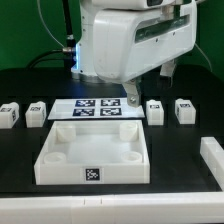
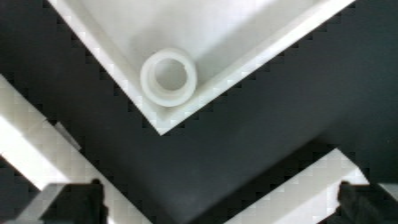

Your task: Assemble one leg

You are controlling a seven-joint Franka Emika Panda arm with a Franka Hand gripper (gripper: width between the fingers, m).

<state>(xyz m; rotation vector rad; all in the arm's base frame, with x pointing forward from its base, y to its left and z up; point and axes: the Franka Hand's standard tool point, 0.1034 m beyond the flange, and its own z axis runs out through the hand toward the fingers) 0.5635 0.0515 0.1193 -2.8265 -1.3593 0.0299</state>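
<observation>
Leg (image 1: 155, 110), the small white plastic block with a black-and-white tag on one face: is that the one to go for, Sam?

I'd judge so, Ana. It lies on the black table (image 1: 20, 170), low and well behind the gripper (image 2: 217, 205), toward the exterior view's right. It is nearer to the gripper than the neighbouring white block (image 1: 185, 108) farther out. Nothing holds it.

And the fingers?

Spread wide apart, with bare table and parts of the white frame between them in the wrist view. Ahead of the gripper is one corner of the large white square plastic tray (image 2: 267, 30), with its round socket (image 2: 169, 77) showing plainly.

So how is the pick done well?

Bring the gripper right over the leg and turn the wrist until the fingers face two flat opposite sides. Descend so the pads meet it around mid-height, then close squarely so it cannot twist. A straight hold should make seating it in a socket easier. Stay off the tray wall, close by the gripper, and the flat white marker board (image 1: 100, 105) farther back. I cannot tell which end of the leg goes in.
</observation>
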